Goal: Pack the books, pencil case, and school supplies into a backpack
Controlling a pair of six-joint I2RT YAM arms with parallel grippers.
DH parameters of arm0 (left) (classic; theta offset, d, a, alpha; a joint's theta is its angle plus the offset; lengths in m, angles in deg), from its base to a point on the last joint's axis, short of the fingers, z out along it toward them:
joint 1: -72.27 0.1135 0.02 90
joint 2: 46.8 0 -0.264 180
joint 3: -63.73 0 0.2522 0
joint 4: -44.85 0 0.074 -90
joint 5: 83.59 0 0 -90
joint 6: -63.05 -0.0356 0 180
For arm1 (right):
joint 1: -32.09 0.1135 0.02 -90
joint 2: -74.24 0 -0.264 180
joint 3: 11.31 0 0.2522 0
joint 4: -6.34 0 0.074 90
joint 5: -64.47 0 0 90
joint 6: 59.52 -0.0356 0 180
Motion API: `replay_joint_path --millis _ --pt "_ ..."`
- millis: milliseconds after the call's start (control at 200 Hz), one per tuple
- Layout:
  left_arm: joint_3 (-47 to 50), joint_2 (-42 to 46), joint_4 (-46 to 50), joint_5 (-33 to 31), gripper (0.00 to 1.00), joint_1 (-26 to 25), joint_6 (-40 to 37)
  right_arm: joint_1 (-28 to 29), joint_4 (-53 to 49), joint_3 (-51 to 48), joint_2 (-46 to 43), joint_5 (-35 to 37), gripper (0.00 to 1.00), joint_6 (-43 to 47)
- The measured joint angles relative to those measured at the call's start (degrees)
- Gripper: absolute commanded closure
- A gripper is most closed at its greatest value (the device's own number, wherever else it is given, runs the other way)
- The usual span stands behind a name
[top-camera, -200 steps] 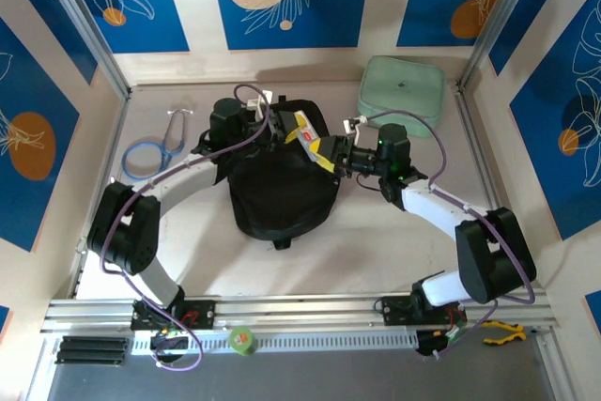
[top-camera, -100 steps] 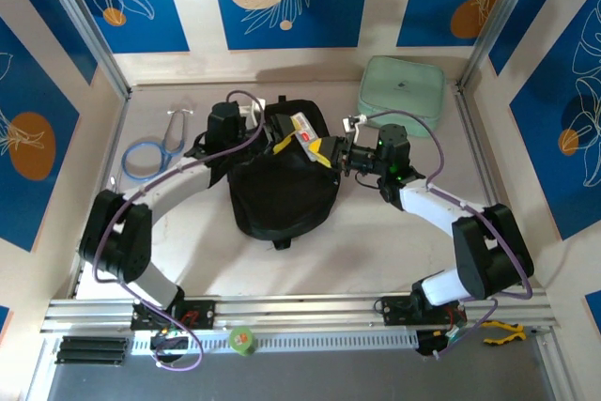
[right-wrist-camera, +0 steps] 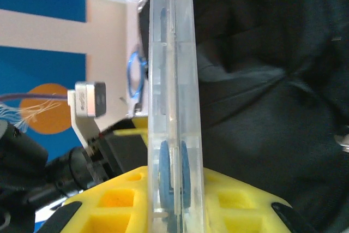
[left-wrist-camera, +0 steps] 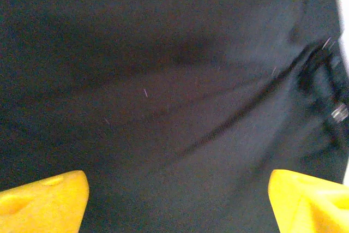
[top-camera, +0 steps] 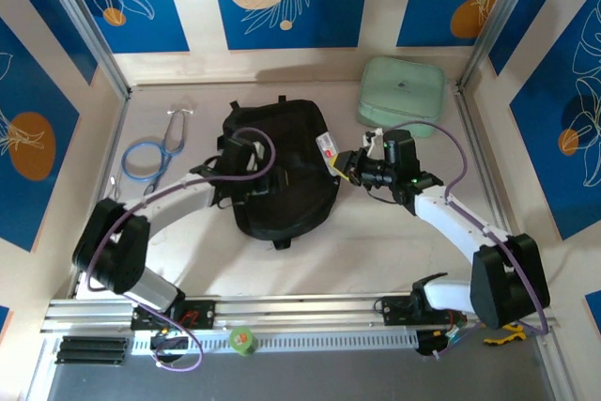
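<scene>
The right claw (top-camera: 344, 164) grips the slim translucent whitish pencil case (top-camera: 328, 149) at the right edge of the large black fabric backpack (top-camera: 282, 190), not yet inside. The left claw (left-wrist-camera: 177, 200) hangs spread above its cloth. Whether the books are packed, I cannot tell. A mint-green padded pouch (top-camera: 402, 89) lies far right and a blue stethoscope (top-camera: 148, 152) left, neither obstructing.

backpack (left-wrist-camera: 174, 80): black fabric, creased, close up | fingers (left-wrist-camera: 43, 200): yellow tips at lower corners, spread apart

Top view evenly lit, soft shadows cast on the surface (top-camera: 376, 241), backpack (left-wrist-camera: 163, 80) rendered dim and blurred up close in the left wrist view
</scene>
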Motion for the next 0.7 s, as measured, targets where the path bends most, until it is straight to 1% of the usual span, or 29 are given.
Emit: replay_joint_path --millis 130,220,390,490,560,700 --pt "-0.94 -5.51 -0.7 -1.92 0.16 -4.79 -0.2 -2.03 -4.94 0.26 -2.29 2.14 0.86 2.32" --pt "-4.37 -8.33 -0.39 -3.23 0.16 -8.13 0.42 -3.52 -7.34 0.35 -3.65 3.19 0.86 3.34" --pt "-11.02 -14.36 -1.44 -3.17 0.15 -14.21 1.55 -6.45 -10.62 0.35 -6.25 4.11 0.86 4.48" --pt "-14.69 -17.11 -1.88 -1.88 0.15 -17.11 1.99 -8.15 -11.65 0.33 -7.54 4.52 0.86 4.68" --pt "-16.76 -18.4 -2.29 0.15 0.15 -19.1 2.27 -9.01 -12.15 0.24 -8.28 4.55 0.86 4.68" --pt "-19.32 -18.32 -0.94 3.28 0.14 -21.42 2.27 -9.7 -12.59 -0.42 -9.14 4.48 0.86 4.92"
